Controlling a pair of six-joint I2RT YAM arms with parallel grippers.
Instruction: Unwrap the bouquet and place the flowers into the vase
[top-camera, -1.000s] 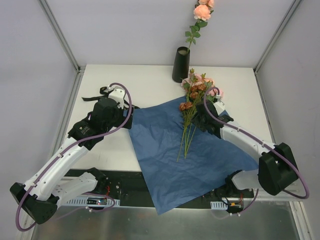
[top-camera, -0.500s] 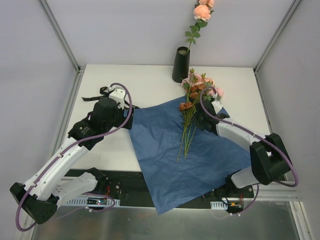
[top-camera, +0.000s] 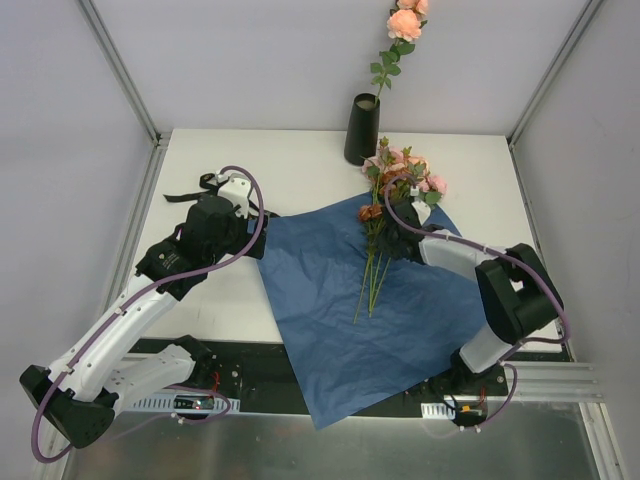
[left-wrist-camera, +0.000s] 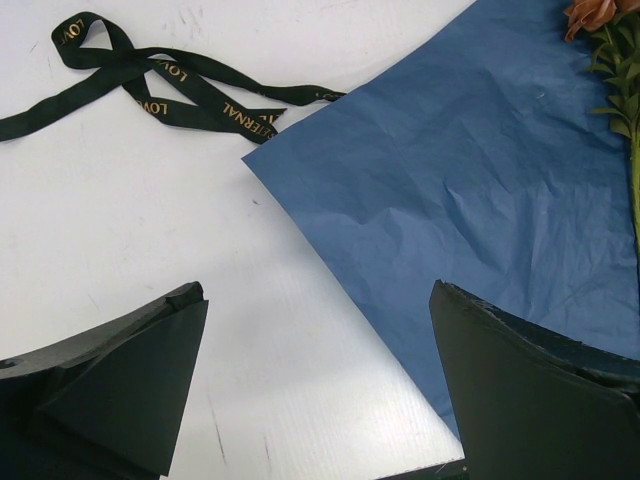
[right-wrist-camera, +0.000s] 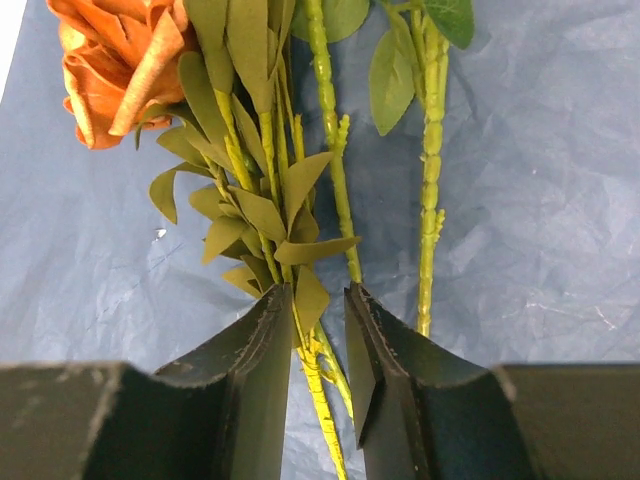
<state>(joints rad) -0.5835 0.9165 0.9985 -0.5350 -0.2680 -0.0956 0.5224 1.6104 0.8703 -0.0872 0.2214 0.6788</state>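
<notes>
On the blue paper (top-camera: 330, 310) right of centre lie the loose flowers (top-camera: 385, 200), heads toward the vase (top-camera: 361, 130), stems toward the near edge. The right claw (right-wrist-camera: 318, 292) is hidden under its own wrist from above. Its wrist view shows the jaws set narrow on either side of at least two yellow-green stems with a sliver of gap; can't tell whether they pinch them. The stem count in the bunch is hard to make out: at least three stems and one orange rose (right-wrist-camera: 110, 70) show up close, rose cut off at the frame edge. Left claw (left-wrist-camera: 318, 295) is spread wide, holding nothing, above bare table (top-camera: 300, 170) at the paper's left edge. Counts: one vase, one flower stem (top-camera: 404, 22) standing in it with its upper blooms clipped by the top of the frame, one paper sheet, one black ribbon (left-wrist-camera: 170, 90), two arms. The ribbon lies flat, one end just at the paper's far-left corner. The vase stands near the table's far edge, close to the flower heads. The paper's near corner hangs over the table's near edge between the arm bases. Bare table runs between the ribbon and the vase.
</notes>
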